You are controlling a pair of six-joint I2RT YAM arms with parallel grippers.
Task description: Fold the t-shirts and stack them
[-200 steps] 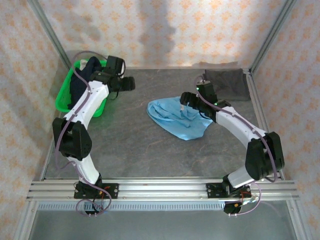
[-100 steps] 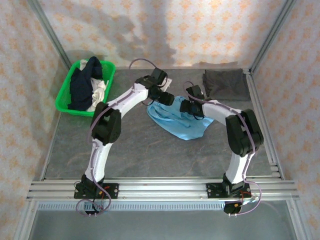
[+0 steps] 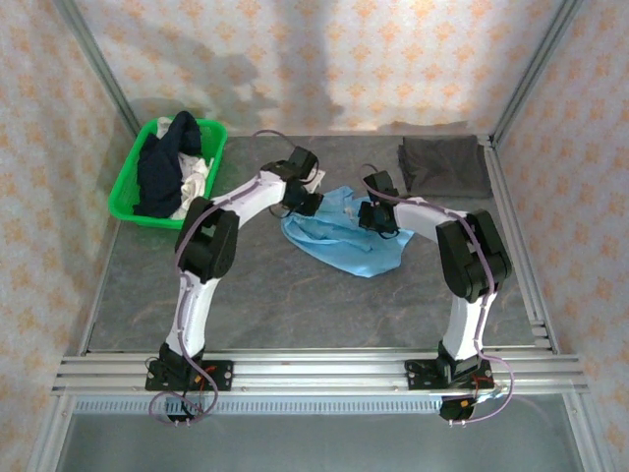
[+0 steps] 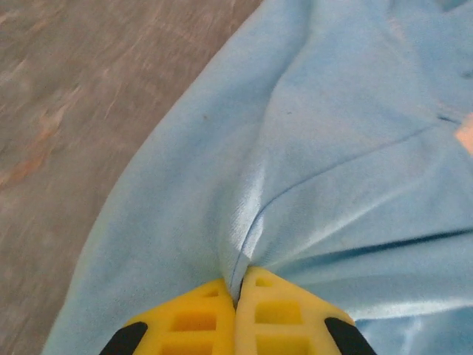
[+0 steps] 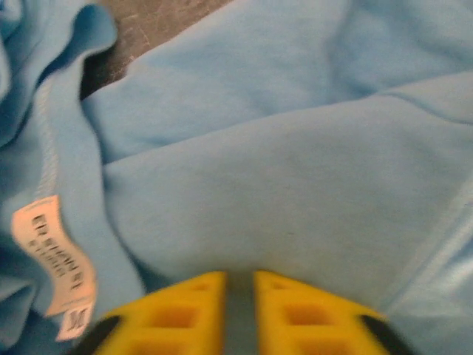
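Blue t-shirt [image 3: 346, 241] crumpled mid-table. Left gripper [image 4: 238, 285] clamped tight on a fold at its 10 o'clock edge. Right gripper [image 5: 239, 281] is closing on cloth at its 1 o'clock edge, by the neck label [image 5: 55, 259]. Grey shirt [image 3: 447, 167] at table 1 o'clock, green basket [image 3: 124, 182] at 10.

A green plastic basket [image 3: 123, 192] sits at the far left corner of the surface [image 3: 256, 295], close to the left wall and tilted a little off the surface's edges. The surface is dark grey with a mottled, stone-like pattern; the left wrist view shows its grain in blurred brown-grey streaks [image 4: 74, 89], and a dark sliver of it shows in the right wrist view [image 5: 148, 22]. Pale walls [image 3: 413, 59] printed with small orange motifs enclose three sides, held by slanting metal posts [image 3: 95, 71]. A ribbed aluminium rail [image 3: 324, 372] runs along the near edge. Soft shadows fall across the back wall.
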